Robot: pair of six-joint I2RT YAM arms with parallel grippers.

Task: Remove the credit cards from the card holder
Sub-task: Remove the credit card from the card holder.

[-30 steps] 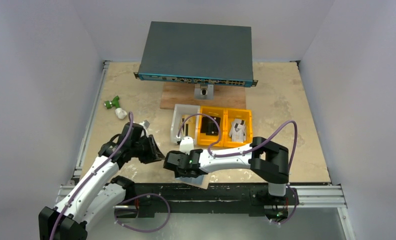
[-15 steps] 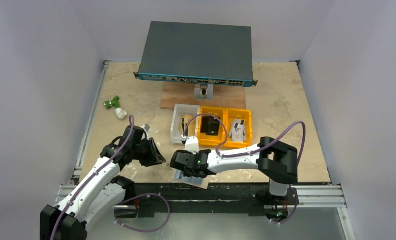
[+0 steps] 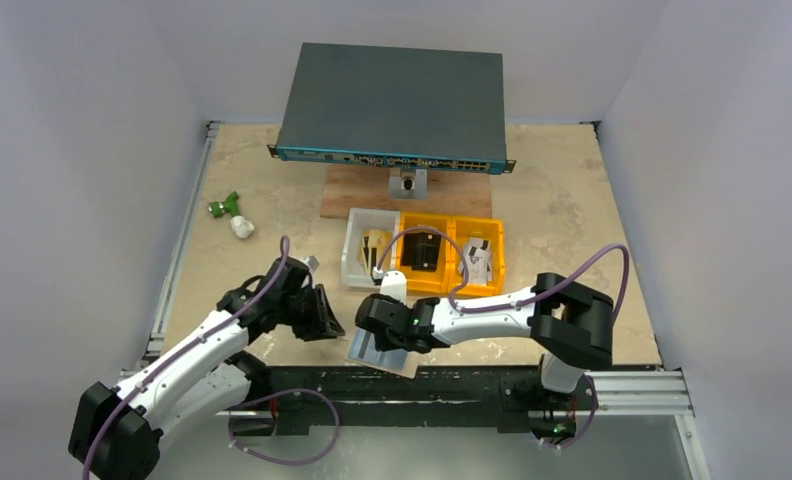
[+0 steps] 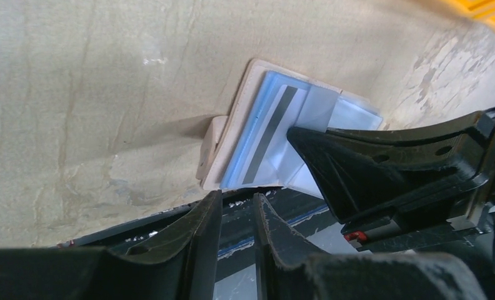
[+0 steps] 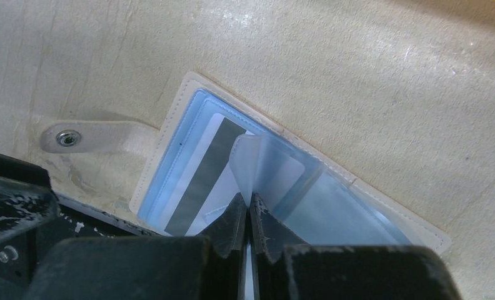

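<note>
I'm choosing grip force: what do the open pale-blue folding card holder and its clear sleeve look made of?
The pale-blue folding card holder: likely soft matte faux leather or vinyl, given its stitched cream border and snap tab. The clear sleeve: probably thin glossy plastic film; it curls upward and the striped card shows through.

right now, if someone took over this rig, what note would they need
Right claw: shut on a clear sleeve of the card holder.
Left claw: slightly open, empty, beside the holder.
Card holder: lying open at the near edge of the table.
Done: holder opened, sleeve pinched.
Left: the striped card is inside; pull the cards out.
</note>
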